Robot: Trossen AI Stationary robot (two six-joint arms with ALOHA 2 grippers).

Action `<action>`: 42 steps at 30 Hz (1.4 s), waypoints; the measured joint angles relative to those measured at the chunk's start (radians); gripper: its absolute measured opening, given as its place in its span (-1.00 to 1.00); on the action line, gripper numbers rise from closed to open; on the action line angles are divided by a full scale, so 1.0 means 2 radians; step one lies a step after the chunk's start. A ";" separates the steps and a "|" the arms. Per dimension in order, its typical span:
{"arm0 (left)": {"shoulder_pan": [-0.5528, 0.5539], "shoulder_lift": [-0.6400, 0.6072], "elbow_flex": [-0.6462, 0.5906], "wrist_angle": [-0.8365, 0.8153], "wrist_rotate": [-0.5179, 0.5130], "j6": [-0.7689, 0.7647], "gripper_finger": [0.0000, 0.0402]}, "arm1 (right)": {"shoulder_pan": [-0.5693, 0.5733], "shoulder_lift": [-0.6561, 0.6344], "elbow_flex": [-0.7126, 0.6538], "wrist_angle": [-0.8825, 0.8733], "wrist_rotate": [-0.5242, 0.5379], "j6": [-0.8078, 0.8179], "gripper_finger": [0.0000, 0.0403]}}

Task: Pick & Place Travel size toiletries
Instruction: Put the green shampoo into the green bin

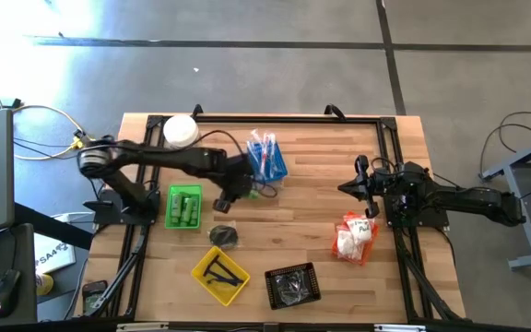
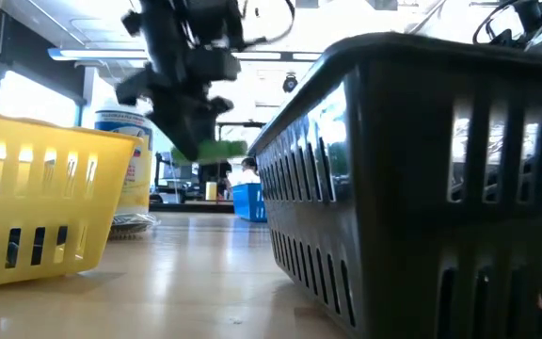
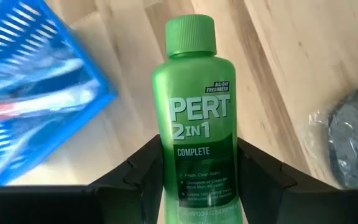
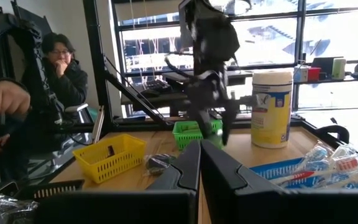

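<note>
A green bottle [image 3: 191, 118] labelled PERT 2 in 1 sits pinched between the fingers of the left gripper [image 3: 197, 180], cap pointing away from the wrist, held above the table [image 1: 312, 175] between the blue tray [image 1: 267, 159] and the green tray [image 1: 183, 207]. More green bottles lie in that green tray. A dark wrapped item [image 1: 224, 236] lies nearby. The right gripper [image 4: 200, 163] waits beside the orange tray [image 1: 354, 238], fingers pressed together.

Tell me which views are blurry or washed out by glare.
Low view: the left pincer and its green bottle are smeared, and the windows behind blow out. Left wrist view: the blue tray is blurred while the bottle label stays sharp. Right wrist view: bright windows.
</note>
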 joint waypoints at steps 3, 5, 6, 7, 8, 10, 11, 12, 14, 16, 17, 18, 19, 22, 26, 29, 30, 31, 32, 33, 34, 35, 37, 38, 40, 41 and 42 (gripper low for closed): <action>-0.021 -0.038 0.000 -0.043 -0.042 -0.010 -0.23 | 0.000 0.000 0.000 0.000 0.000 0.001 -0.98; -0.035 -0.063 0.000 -0.075 -0.072 -0.019 -0.23 | 0.000 0.000 0.000 -0.002 0.000 0.002 -0.98; -0.041 -0.073 0.000 -0.091 -0.084 -0.021 -0.23 | 0.000 0.000 0.000 0.000 0.000 0.002 -0.98; -0.049 -0.083 0.000 -0.110 -0.095 -0.020 -0.23 | 0.000 0.000 0.000 0.000 -0.001 0.002 -0.98; -0.057 -0.093 0.000 -0.129 -0.106 -0.018 -0.23 | 0.000 0.000 0.000 -0.001 -0.001 0.002 -0.98; -0.069 -0.111 0.000 -0.156 -0.119 -0.017 -0.23 | 0.000 0.000 0.000 0.000 -0.001 0.002 -0.98; -0.073 -0.119 0.000 -0.175 -0.123 -0.017 -0.23 | 0.000 0.000 0.000 0.000 -0.001 0.002 -0.98; -0.076 -0.125 0.000 -0.194 -0.124 -0.017 -0.23 | 0.000 0.000 0.000 0.000 -0.001 0.002 -0.98; -0.075 -0.137 0.000 -0.228 -0.126 -0.017 -0.23 | 0.000 0.000 0.000 0.000 -0.001 0.002 -0.98; -0.075 -0.146 0.000 -0.263 -0.132 -0.017 -0.23 | 0.000 0.000 0.000 0.002 -0.001 0.002 -0.98; -0.075 -0.150 0.000 -0.276 -0.140 -0.018 -0.23 | 0.000 0.000 0.000 0.002 -0.001 0.002 -0.98; -0.075 -0.154 0.000 -0.284 -0.147 -0.018 -0.23 | 0.000 0.000 0.000 0.002 -0.001 0.002 -0.98; -0.075 -0.158 0.000 -0.293 -0.151 -0.016 -0.23 | 0.000 0.000 0.000 0.004 -0.001 0.002 -0.98; -0.075 -0.165 0.000 -0.318 -0.156 -0.002 -0.23 | 0.000 0.000 0.000 0.004 -0.001 0.002 -0.98; -0.075 -0.167 0.000 -0.350 -0.153 0.010 -0.23 | 0.000 0.000 0.000 0.004 -0.001 0.001 -0.98; -0.081 -0.167 -0.001 -0.371 -0.143 0.013 -0.23 | 0.000 0.000 0.000 0.004 -0.001 0.001 -0.98; -0.089 -0.167 -0.003 -0.375 -0.141 0.014 -0.23 | 0.000 0.000 0.000 0.004 -0.001 0.001 -0.98; -0.096 -0.167 -0.007 -0.378 -0.140 0.016 -0.23 | 0.000 0.000 0.000 0.004 -0.001 0.001 -0.98; -0.103 -0.167 -0.011 -0.382 -0.139 0.025 -0.23 | 0.000 0.000 0.000 0.005 -0.001 0.001 -0.98; -0.111 -0.167 -0.018 -0.389 -0.138 0.035 -0.23 | 0.000 0.000 0.000 0.005 -0.001 0.002 -0.98; -0.120 -0.167 -0.025 -0.397 -0.139 0.045 -0.23 | 0.000 0.000 0.000 0.005 -0.001 0.002 -0.98; -0.131 -0.167 -0.034 -0.399 -0.141 0.052 -0.23 | 0.000 0.000 0.000 0.005 -0.001 0.002 -0.98; -0.150 -0.167 -0.048 -0.385 -0.151 0.064 -0.23 | 0.000 0.000 0.000 0.005 -0.001 0.002 -0.98; -0.157 -0.167 -0.054 -0.380 -0.152 0.072 -0.23 | 0.000 0.000 0.000 0.005 -0.001 0.002 -0.98; -0.168 -0.167 -0.065 -0.377 -0.152 0.085 -0.23 | 0.000 0.000 0.000 0.005 0.000 0.002 -0.98; -0.171 -0.167 -0.070 -0.371 -0.151 0.090 -0.23 | 0.000 0.000 0.000 0.006 0.000 0.002 -0.98; -0.174 -0.167 -0.074 -0.364 -0.151 0.094 -0.23 | 0.000 0.000 0.000 0.008 0.000 0.002 -0.98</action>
